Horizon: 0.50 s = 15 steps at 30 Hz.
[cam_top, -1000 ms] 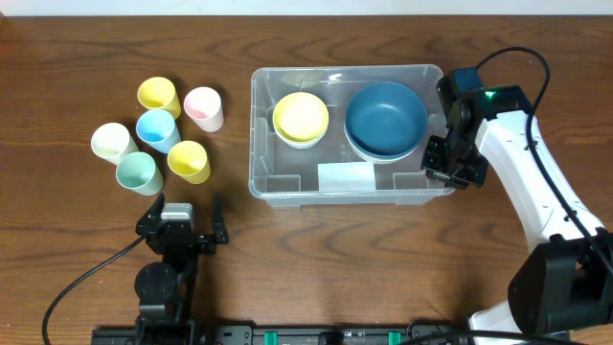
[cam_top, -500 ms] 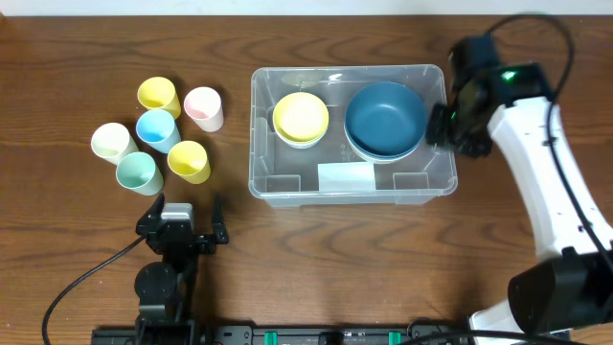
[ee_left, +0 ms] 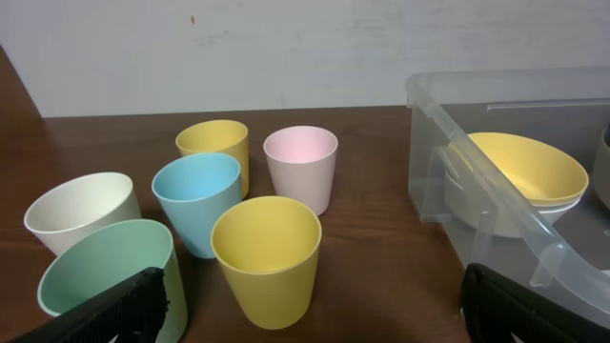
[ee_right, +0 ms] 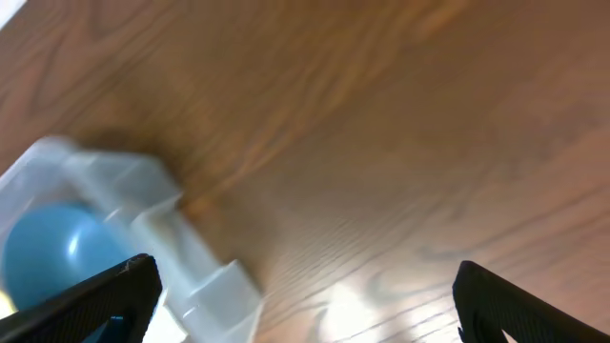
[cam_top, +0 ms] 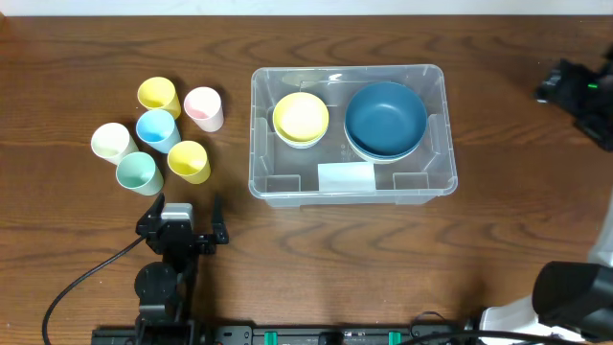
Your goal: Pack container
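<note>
Sitting mid-table, the container (cam_top: 257, 144) runs long from 9 to 3 o'clock. Loose cups (cam_top: 156, 127) stand at its 9, just 12 o'clock of the nearer left gripper (cam_top: 188, 216), spread wide. The right gripper (ee_right: 315, 300), also wide, hangs at its 3.

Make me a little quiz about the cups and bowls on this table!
1. Count: how many cups stand outside the container?
2. True or false: the blue bowl is inside the container.
3. Which cup colour shows up twice? A pink, B yellow, C green.
Key: 1. six; 2. true; 3. B.
</note>
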Each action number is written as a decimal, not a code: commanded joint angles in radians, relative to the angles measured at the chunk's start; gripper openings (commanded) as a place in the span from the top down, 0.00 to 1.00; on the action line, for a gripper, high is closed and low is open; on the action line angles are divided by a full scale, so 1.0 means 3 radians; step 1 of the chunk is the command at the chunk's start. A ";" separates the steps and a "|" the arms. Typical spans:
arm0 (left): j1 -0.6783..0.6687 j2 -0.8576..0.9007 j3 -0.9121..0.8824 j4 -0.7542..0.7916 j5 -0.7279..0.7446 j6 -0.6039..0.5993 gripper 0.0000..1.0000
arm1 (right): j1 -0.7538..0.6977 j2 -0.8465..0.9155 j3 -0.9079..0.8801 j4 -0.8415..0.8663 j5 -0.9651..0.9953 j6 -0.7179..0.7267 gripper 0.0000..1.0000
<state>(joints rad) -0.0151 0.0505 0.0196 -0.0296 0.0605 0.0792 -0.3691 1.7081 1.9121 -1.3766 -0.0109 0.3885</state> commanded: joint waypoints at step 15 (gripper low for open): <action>-0.0003 0.0001 -0.0050 -0.0125 0.0004 0.0009 0.02 | -0.0207 0.0033 0.0039 -0.0011 -0.0015 -0.0065 0.01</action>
<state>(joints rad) -0.0151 0.0505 0.0196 -0.0296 0.0605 0.0792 -0.4236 1.7088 1.9121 -1.3766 -0.0139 0.3813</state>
